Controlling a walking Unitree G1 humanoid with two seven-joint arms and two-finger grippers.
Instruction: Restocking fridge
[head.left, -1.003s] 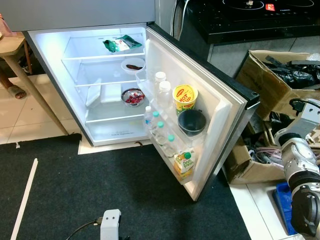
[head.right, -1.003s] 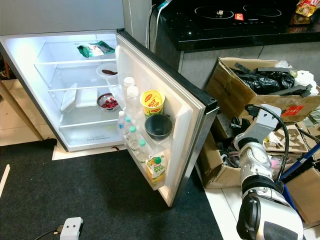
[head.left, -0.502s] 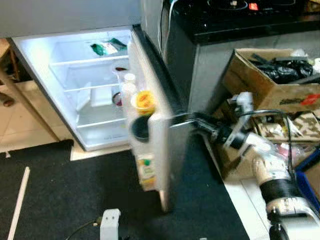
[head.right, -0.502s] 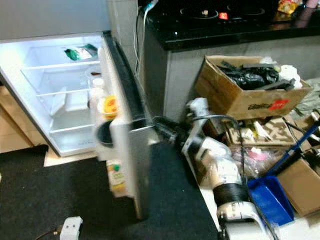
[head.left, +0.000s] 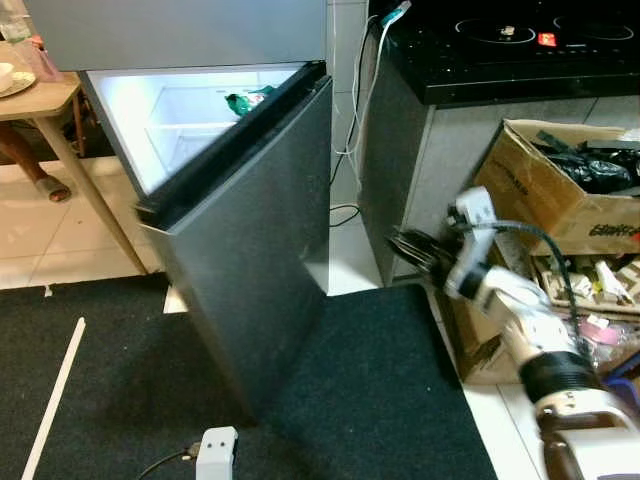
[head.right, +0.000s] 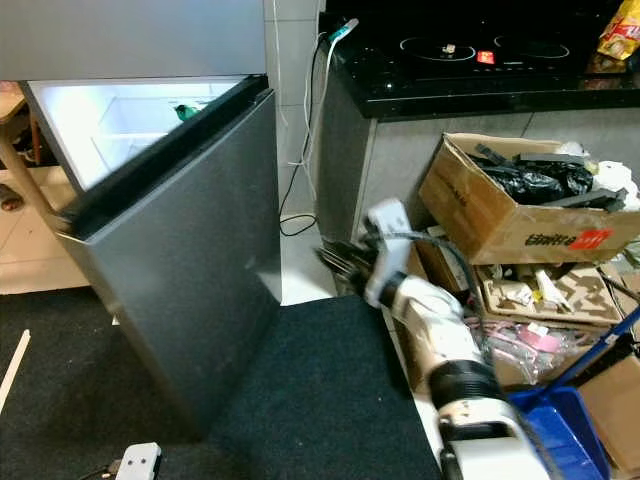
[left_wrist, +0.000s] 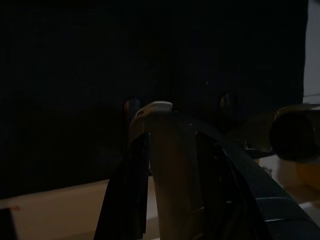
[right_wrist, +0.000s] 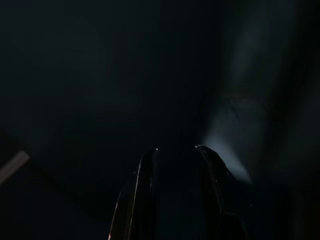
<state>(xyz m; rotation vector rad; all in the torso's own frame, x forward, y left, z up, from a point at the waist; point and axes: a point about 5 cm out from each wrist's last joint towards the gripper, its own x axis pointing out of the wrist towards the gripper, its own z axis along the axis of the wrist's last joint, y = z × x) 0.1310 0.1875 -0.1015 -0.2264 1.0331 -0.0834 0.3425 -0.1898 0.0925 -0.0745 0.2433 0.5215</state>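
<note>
The door (head.left: 245, 230) stands part shut, the lit fridge (head.left: 190, 110) behind it. Your right gripper (head.right: 335, 262) sits well apart from it, empty, fingers near together. Push flat on the panel until it seals.

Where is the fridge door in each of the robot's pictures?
Left eye view: fridge door, grey, left of middle, nearly shut.
Right eye view: same door, further left.
Left wrist view: too dark to tell.
Right wrist view: too dark to tell.
Shared landmark: cardboard box, right of the door.
</note>
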